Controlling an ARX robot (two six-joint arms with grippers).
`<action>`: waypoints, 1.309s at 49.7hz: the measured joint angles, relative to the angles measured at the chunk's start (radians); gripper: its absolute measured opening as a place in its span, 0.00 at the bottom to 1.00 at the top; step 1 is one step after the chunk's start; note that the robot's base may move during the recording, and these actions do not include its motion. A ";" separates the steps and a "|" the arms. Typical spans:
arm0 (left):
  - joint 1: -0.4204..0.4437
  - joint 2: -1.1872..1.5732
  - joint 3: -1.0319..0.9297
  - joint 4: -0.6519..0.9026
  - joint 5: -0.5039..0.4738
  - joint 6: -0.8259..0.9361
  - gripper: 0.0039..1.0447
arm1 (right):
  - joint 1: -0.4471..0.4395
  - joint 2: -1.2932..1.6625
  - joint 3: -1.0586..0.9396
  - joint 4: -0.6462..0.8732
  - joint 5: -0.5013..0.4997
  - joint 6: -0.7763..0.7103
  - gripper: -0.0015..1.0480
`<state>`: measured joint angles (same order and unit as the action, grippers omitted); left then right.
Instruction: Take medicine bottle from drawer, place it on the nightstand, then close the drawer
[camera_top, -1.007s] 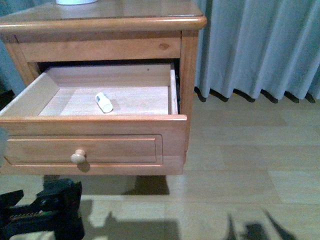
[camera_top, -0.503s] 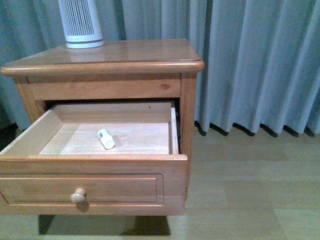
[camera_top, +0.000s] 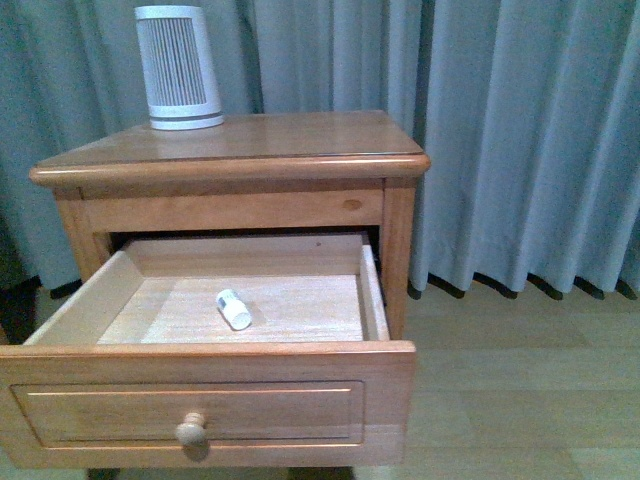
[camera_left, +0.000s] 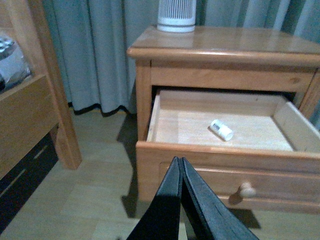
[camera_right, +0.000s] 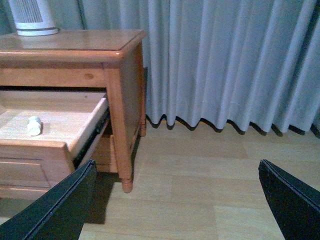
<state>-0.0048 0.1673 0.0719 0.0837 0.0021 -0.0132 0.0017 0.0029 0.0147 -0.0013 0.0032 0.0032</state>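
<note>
Shows, from the front, the nightstand (camera_top: 300, 140) standing against a grey-blue curtain (camera_top: 520, 140), with the drawer (camera_top: 120, 410) pulled far out toward the near side and a round knob (camera_top: 191, 430) in the middle of its panelled face. Finds the medicine bottle (camera_top: 234, 309) lying on its side on the pale drawer floor, about mid-width and clear of all four walls. Places a white ribbed cylinder (camera_top: 178, 68) upright at the far left of the nightstand top. Catches neither arm in that front view. Adds from the left wrist what the front lacks: the left end effector (camera_left: 179, 162), its two dark fingers pressed together at the tips and holding nothing, on the near side of the drawer face and well apart from the bottle; also a wooden bed frame (camera_left: 30, 100) to the left of the nightstand. Reveals from the right wrist the right end effector (camera_right: 176, 162), fingers spread wide and empty above the wood floor (camera_right: 200, 200) to the right of the nightstand, along with the drawer's right side wall and a short turned foot (camera_right: 127, 185) hidden from the other two views.
</note>
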 joint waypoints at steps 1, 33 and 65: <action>0.000 -0.039 -0.004 -0.047 0.000 0.000 0.03 | 0.000 0.000 0.000 0.000 0.000 0.000 0.93; 0.001 -0.162 -0.062 -0.086 -0.005 0.002 0.03 | 0.000 0.000 0.000 0.000 -0.007 0.000 0.93; 0.001 -0.162 -0.062 -0.086 -0.003 0.002 0.03 | 0.198 0.922 0.592 0.197 -0.066 0.157 0.93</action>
<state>-0.0036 0.0055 0.0097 -0.0021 -0.0010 -0.0113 0.1993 0.9245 0.6071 0.1955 -0.0631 0.1600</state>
